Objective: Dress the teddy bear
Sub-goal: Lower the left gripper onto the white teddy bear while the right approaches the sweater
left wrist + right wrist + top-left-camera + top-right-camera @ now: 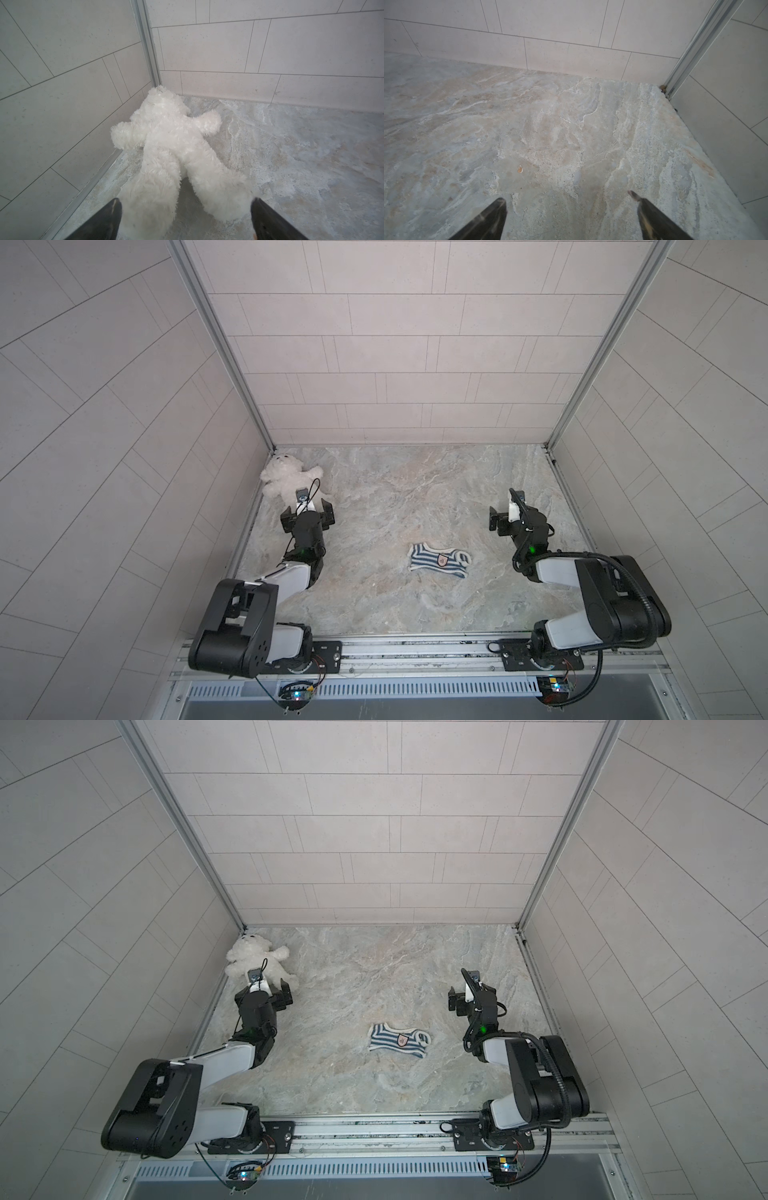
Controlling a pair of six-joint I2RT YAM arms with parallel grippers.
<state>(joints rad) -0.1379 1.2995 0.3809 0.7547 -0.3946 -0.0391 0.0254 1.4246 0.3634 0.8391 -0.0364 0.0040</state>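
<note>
**In the far left corner: bear between open jaws, shirt apart**

In the far left corner of the marbled grey-beige stone-look tabletop (395, 497) lies the small fluffy white plush teddy bear (286, 479) (255, 959). Its head points into the angle where the pale tiled walls (374, 364) meet at the aluminium corner post (148, 52). Its arms are spread out and its two legs stretch away from the corner. Whether it lies face up or face down is hard to tell.

The left gripper (305, 506) hangs just at the bear's feet. In the left wrist view the teddy bear (172, 145) reaches down between the black fingertips (116, 205) of the left gripper (186, 200). The jaws are spread wide and both legs lie in the gap. The fur is close to the tips, but nothing is clamped.

On the right side, the right gripper (509, 510) (566, 197) also stands wide apart. Nothing is between its fingers, only bare tabletop below.

The small navy-and-white striped knitted shirt with a shield badge (440, 561) (399, 1040) lies flat on the tabletop, a little right of centre. It is nearer the front edge than either gripper and well apart from the bear. Neither gripper touches it.
</note>
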